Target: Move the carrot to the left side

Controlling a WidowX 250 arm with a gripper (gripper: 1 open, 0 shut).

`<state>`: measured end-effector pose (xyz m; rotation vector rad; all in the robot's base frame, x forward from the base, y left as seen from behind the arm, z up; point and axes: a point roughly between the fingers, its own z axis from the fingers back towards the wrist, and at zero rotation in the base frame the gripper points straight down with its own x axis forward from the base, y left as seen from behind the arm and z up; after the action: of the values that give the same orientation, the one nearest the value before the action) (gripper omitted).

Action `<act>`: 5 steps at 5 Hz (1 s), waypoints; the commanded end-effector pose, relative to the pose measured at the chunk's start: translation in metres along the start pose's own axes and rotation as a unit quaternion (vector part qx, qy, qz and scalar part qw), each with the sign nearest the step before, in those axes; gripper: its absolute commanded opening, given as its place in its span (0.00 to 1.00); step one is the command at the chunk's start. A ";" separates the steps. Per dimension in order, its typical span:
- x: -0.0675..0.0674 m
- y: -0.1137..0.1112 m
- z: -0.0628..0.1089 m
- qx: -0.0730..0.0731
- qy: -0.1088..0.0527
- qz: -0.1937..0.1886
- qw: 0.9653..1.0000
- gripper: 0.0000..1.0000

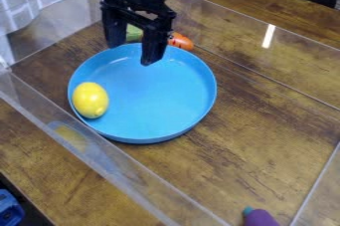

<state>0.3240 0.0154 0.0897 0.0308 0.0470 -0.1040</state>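
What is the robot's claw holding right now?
Nothing. The gripper is open above the far rim of the blue plate, with the carrot just behind it, ungrasped.

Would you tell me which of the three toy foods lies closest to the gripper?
The carrot, orange, just behind the blue plate beside the open gripper; the lemon and purple piece sit farther.

Hand (134, 47) downward, fingers spread wide.

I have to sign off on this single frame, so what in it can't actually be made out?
- Carrot: camera view, mostly hidden behind the open gripper; only an orange end and part of the green top show, and contact cannot be judged.
- Purple object: cut off by the bottom edge.
- Blue thing: cut off at the lower left corner, unidentifiable.
- Arm above the gripper: out of frame at the top.
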 end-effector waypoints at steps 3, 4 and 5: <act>0.001 0.005 0.025 0.007 -0.053 0.001 0.999 1.00; 0.010 0.005 0.026 0.007 -0.061 -0.043 0.997 1.00; 0.020 0.005 0.026 0.007 -0.070 -0.088 0.994 1.00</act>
<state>0.3375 0.0138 0.0980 0.0243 -0.0317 -0.2866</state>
